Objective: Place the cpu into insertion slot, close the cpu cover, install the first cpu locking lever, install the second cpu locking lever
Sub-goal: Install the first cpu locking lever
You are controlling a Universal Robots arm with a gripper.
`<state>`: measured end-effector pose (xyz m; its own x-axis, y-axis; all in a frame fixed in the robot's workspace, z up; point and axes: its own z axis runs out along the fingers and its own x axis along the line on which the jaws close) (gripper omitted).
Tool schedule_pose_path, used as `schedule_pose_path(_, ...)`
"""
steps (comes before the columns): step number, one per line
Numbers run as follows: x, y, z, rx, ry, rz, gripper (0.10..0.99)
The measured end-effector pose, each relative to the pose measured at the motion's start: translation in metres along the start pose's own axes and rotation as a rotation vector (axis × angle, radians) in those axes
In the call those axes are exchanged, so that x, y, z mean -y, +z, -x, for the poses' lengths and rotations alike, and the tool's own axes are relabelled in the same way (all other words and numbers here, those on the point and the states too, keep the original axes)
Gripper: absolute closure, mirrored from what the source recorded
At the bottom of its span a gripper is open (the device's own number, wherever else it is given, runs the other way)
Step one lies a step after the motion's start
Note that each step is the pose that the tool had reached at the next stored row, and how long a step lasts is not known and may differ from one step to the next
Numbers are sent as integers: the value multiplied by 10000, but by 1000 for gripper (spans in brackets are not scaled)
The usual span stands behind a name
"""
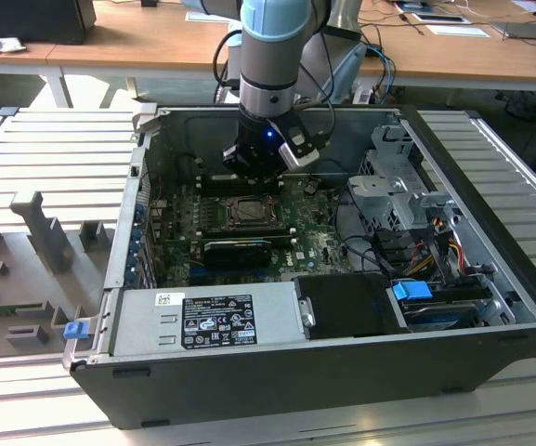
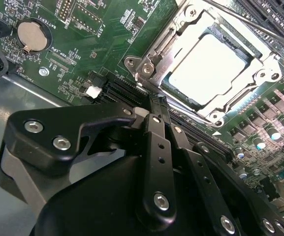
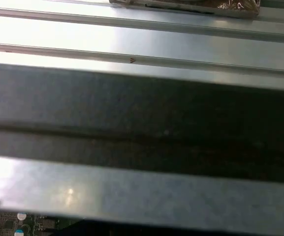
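Second wrist view has the hand (image 2: pixel 157 101) clenched with nothing visible between its fingers, tips just beside the near corner of the cpu cover (image 2: pixel 167 54), which lies flat over the cpu (image 2: pixel 208 64) straight ahead.

Silvery cpu (image 2: pixel 208 66) (green board (image 2: pixel 107 32))

Room light soft, even; computer case (image 1: pixel 342 376) shadowed inside. Glare whitens cpu (image 2: pixel 205 66) in second wrist view; metal panel (image 3: pixel 132 44) gleams in first wrist view.
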<state>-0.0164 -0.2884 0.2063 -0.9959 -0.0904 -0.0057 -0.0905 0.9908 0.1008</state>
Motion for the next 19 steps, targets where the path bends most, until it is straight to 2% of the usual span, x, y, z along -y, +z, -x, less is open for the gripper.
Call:
schedule_pose_path(12, 19, -2, -2, -1, 0, -2, 980)
schedule_pose_path(19, 21, 14, -2, -4, 0, -36, 980)
